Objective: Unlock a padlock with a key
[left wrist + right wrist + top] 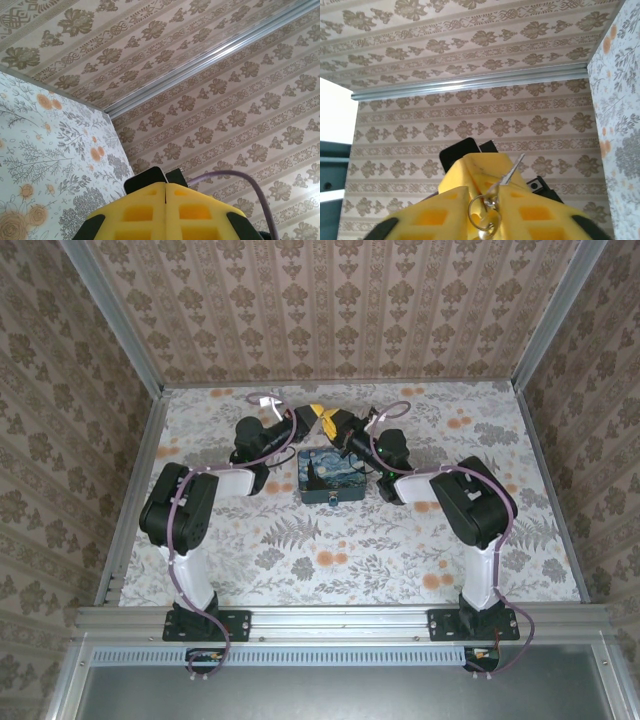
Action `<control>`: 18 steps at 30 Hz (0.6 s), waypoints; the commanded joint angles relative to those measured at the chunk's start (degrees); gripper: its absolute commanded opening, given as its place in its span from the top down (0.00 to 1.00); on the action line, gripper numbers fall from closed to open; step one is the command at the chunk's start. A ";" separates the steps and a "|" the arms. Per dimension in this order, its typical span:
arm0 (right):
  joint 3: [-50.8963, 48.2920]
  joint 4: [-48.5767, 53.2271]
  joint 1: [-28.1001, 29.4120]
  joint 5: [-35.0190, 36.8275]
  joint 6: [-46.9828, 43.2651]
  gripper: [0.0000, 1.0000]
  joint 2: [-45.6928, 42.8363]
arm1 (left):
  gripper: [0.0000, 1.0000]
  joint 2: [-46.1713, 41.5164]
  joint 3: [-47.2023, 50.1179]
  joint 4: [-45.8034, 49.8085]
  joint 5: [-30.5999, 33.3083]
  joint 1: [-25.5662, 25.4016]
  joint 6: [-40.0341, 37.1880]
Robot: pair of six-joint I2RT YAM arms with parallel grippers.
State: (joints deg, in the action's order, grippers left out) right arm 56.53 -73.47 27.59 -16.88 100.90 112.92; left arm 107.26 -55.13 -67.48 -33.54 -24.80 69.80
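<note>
In the right wrist view a thin silver key (511,171) sticks up and to the right from between my right gripper's (487,192) yellow fingers, which are closing on its head. Its ring (480,215) hangs below. Just beyond sit the yellow tips of my left gripper (485,162). My left gripper (165,184) has its pads pressed together with nothing showing between them. From above, both grippers meet tip to tip, left (317,416) and right (336,427), over the blue painted box (332,475). A small dark bit at the box's front edge (333,497) may be the padlock.
The box stands mid-table on the floral cloth (300,560). Patterned walls (340,310) close in the back and both sides. Purple cables (180,540) run along both arms.
</note>
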 commanded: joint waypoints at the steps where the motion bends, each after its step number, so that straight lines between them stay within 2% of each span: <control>1: 1.40 -3.12 0.18 0.71 0.44 0.87 0.63 | 1.00 0.75 0.73 -2.58 0.02 -0.44 -0.54; 4: 1.00 -3.17 0.22 0.62 0.37 1.00 0.48 | 1.00 0.84 0.72 -2.57 0.06 -0.47 -0.54; 10: 0.17 -3.30 -0.17 0.36 -0.32 1.00 0.06 | 1.00 0.51 0.38 -0.52 0.13 -0.51 -0.47; 12: -0.34 -3.14 -0.37 0.14 -1.33 1.00 -0.30 | 0.79 0.09 0.44 0.02 0.24 -0.42 0.36; 15: -1.98 -2.90 -0.94 0.18 -3.35 1.00 -1.00 | 0.52 -0.59 0.87 0.55 0.79 0.17 2.62; 16: -2.58 -2.94 -1.18 0.23 -3.94 1.00 -1.08 | 0.45 -0.84 1.15 0.77 1.10 0.49 3.74; 18: -3.55 -2.42 -1.56 -0.08 -5.77 1.00 -1.45 | 0.38 -1.37 2.05 0.96 1.70 1.04 6.08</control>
State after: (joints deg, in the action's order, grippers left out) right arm 54.50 -73.58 26.79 -16.80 98.63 112.99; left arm 107.26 -54.43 -66.46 -32.32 -24.64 72.86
